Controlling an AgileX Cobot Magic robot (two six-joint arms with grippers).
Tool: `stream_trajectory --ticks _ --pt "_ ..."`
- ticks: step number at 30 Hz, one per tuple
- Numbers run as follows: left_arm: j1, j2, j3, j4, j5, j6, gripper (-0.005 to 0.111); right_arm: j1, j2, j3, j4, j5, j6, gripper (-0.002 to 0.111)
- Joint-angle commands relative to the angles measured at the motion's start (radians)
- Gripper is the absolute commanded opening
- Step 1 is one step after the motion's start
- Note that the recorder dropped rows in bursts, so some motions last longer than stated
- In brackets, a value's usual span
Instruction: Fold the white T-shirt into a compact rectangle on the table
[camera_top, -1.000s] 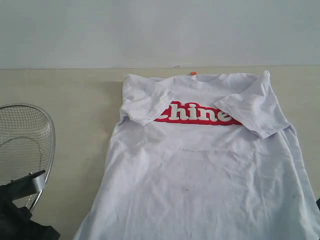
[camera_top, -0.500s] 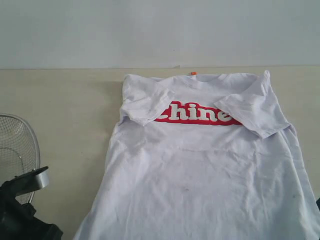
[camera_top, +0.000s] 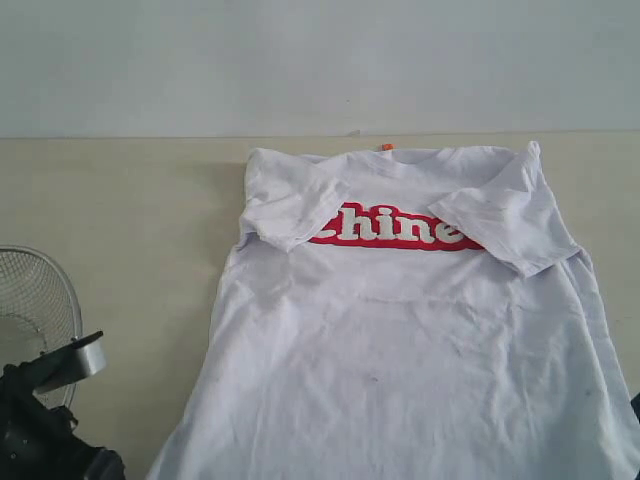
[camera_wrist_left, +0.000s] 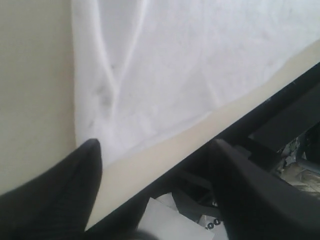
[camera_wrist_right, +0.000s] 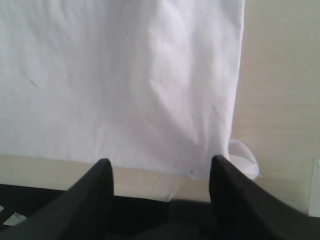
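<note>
Where the left gripper (camera_wrist_left: 155, 145) hangs with its two dark fingers wide apart and nothing between them, one hem corner of the white T-shirt (camera_wrist_left: 190, 65) lies just ahead of the fingertips, flat on the table (camera_wrist_left: 35, 90). The right gripper (camera_wrist_right: 161, 160) is likewise spread and empty, with the opposite hem corner (a small curl of cloth pokes out beside it) just beyond its tips. Both sleeves lie folded in over the red banner (camera_top: 395, 228). An electric fan (camera_top: 35, 300) sits beside the left arm.
</note>
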Motion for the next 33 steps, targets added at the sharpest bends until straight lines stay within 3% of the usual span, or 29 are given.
stream_trajectory --ticks 1,5,10,15,16,18,21,24,33 --pt "-0.005 0.003 -0.041 -0.002 0.023 0.013 0.059 -0.001 -0.001 0.006 0.004 -0.007 -0.009 0.051" --pt "-0.005 0.003 -0.089 0.001 0.064 -0.008 0.059 -0.001 -0.001 0.006 0.007 -0.007 -0.009 0.051" --pt "-0.005 0.003 -0.136 -0.035 0.230 -0.010 0.059 -0.001 -0.001 0.006 0.007 -0.007 -0.009 0.051" --pt "-0.085 0.003 -0.141 -0.154 0.305 0.057 0.059 -0.001 -0.001 0.006 0.009 -0.011 -0.009 0.051" --pt "-0.107 0.003 -0.141 -0.161 0.305 0.057 0.059 -0.001 -0.001 0.004 0.009 -0.011 -0.009 0.051" --pt "-0.191 0.003 -0.141 -0.143 0.176 0.072 0.057 -0.001 -0.001 0.004 0.010 -0.013 -0.009 0.051" --pt "-0.199 0.016 -0.141 -0.120 0.086 0.028 0.057 -0.001 -0.001 0.004 0.010 -0.013 -0.009 0.051" --pt "-0.199 0.077 -0.141 0.004 0.065 -0.014 0.057 -0.001 -0.001 0.004 0.018 -0.015 -0.011 0.051" --pt "-0.199 0.191 -0.141 -0.049 0.042 0.056 0.057 -0.001 -0.001 0.004 0.020 -0.017 -0.013 0.051"
